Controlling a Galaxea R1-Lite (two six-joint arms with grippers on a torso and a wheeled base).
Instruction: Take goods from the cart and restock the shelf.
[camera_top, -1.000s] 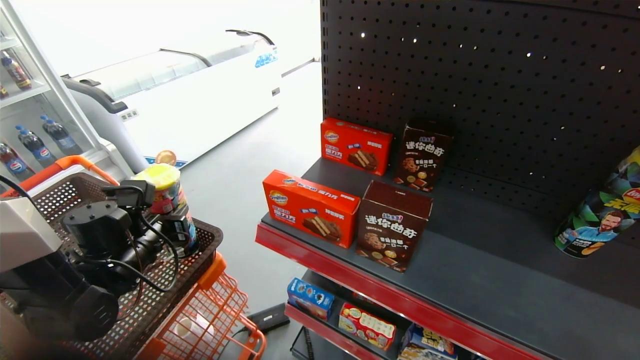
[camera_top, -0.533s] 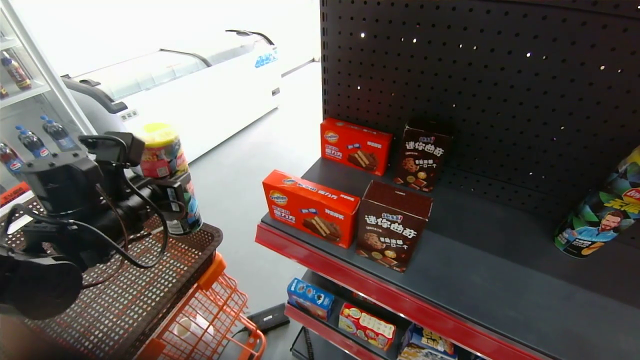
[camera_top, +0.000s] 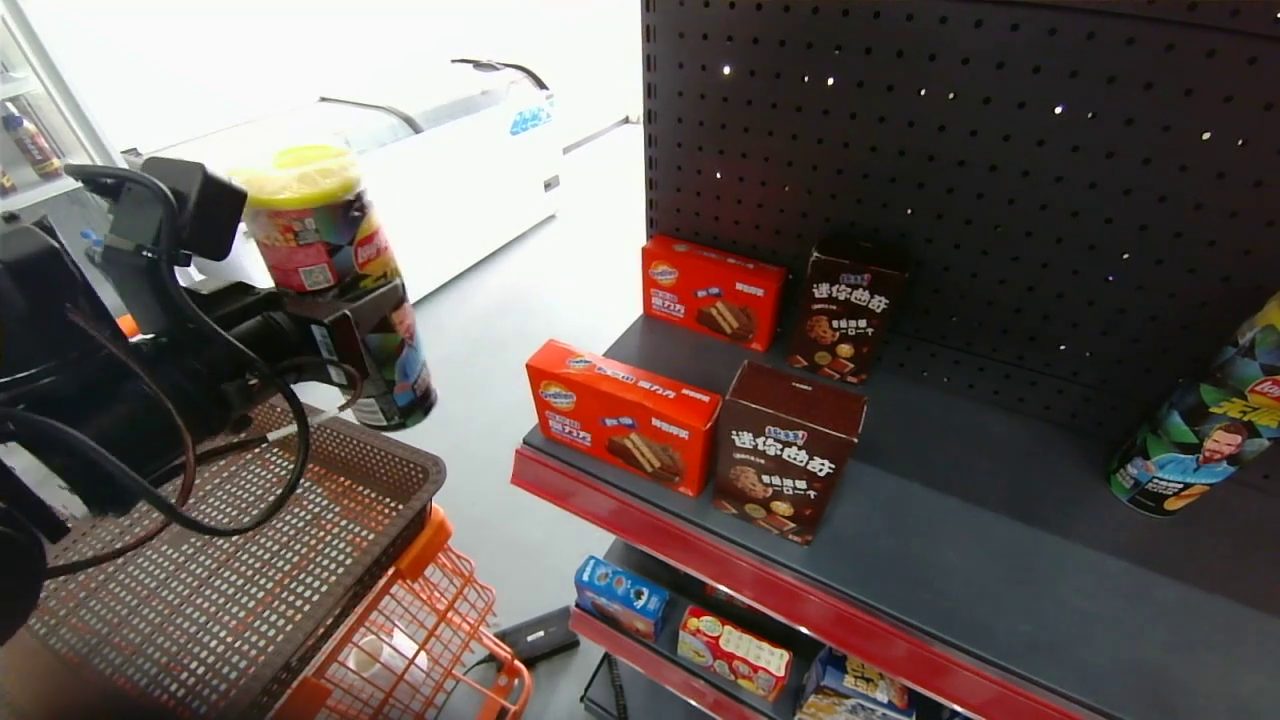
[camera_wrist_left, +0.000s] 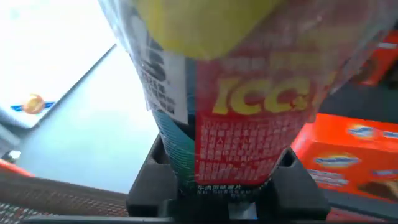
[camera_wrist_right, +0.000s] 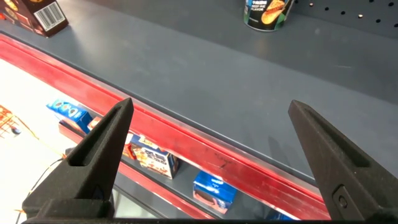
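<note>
Head view: left tool (camera_top: 380, 340), pinching chips can (camera_top: 318, 225), has lifted higher above cart (camera_top: 425, 470).

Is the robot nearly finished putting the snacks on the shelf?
Partly. One chip can and four snack boxes already sit on the shelf. The left gripper holds a second chip can above the cart basket. That can has yet to be carried over and set on the bare shelf space.
</note>
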